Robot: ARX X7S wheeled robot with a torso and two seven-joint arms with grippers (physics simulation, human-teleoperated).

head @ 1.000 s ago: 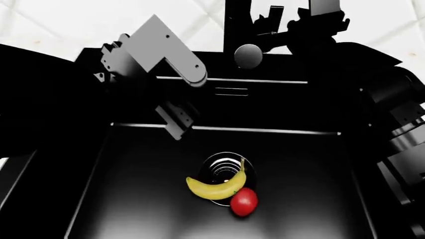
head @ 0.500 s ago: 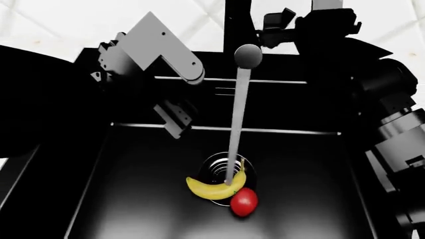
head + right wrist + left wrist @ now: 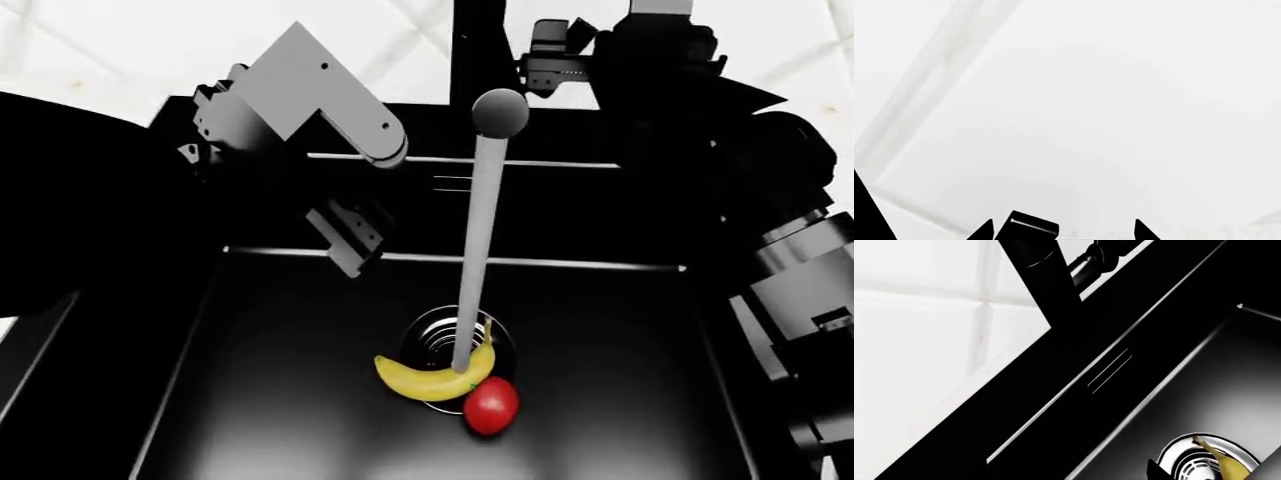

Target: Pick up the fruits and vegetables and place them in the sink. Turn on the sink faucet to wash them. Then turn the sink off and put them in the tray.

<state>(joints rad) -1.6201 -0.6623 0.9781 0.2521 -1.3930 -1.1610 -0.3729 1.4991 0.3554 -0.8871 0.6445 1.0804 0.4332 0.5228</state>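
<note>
The sink [image 3: 267, 400] filled most of the head view, a black basin holding both pieces of produce and a stream of water. Its floor lay bare on either side of the drain [image 3: 447, 335], with open room out to the side walls and toward the near edge. The faucet [image 3: 478, 50] rose behind the sink's back rim, its round spout end over the basin, and the water [image 3: 474, 260] fell from it onto the banana. The left gripper [image 3: 350, 240] hung over the back left part of the sink, well apart from the produce; whether its fingers stood apart or together could not be told. The right gripper [image 3: 561, 45] sat beside the faucet's column above the back rim, and its finger spacing could not be told either. The banana [image 3: 434, 378] lay curved across the near edge of the drain, under the stream. The tomato [image 3: 490, 405] rested touching the banana's near side, just off the drain.
</note>
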